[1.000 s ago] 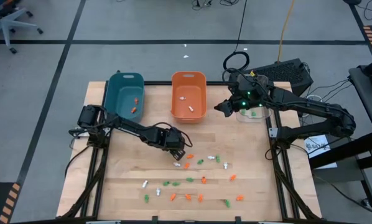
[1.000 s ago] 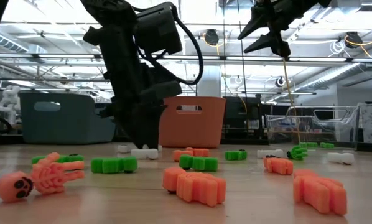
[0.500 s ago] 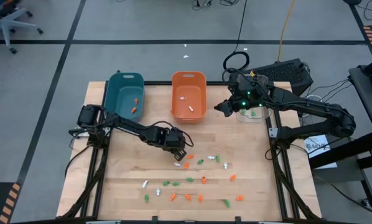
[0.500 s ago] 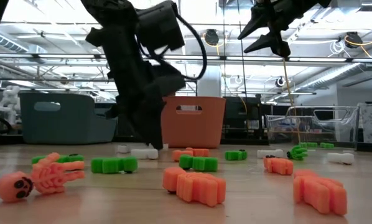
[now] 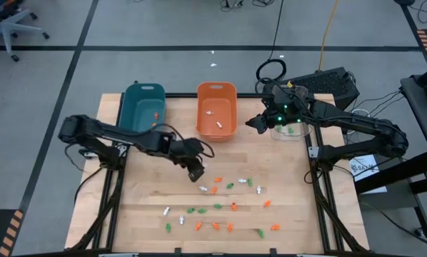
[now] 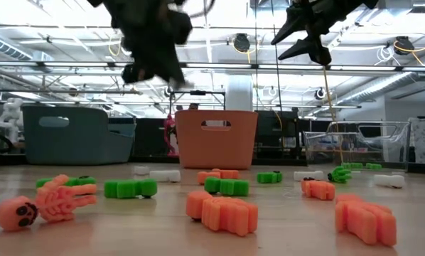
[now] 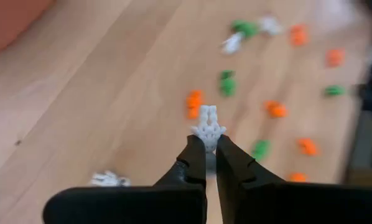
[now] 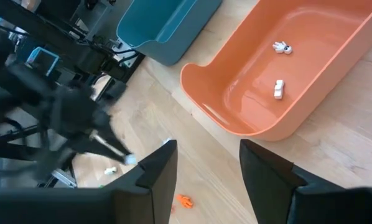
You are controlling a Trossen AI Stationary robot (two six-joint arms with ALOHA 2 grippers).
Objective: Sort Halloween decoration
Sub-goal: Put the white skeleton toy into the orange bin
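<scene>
The left gripper [image 5: 196, 173] is closed on a small white trinket [image 7: 208, 127], pinched by its lower end between the fingertips and lifted clear of the table [image 5: 142, 214], as the left wrist and low views show. White pieces already lie in the orange bin [image 5: 216, 109], so that bin is judged the likely destination. To finish the step well, the arm should carry the piece high enough to clear the bin's near rim, stop over the bin's middle, and only then release; the grip is shallow, so a smooth carry is advised.

The right gripper [image 5: 250, 123] hangs with fingers apart, holding nothing, just right of the orange bin and beside the clear bin [image 5: 290, 131], which holds green pieces. It sits near the left arm's probable path and is the main obstruction risk.

The teal bin [image 5: 143, 107], far left, holds two orange pieces. The remaining orange, green and white trinkets [image 5: 220, 207] lie scattered on the near half of the table, well apart from the bins.
</scene>
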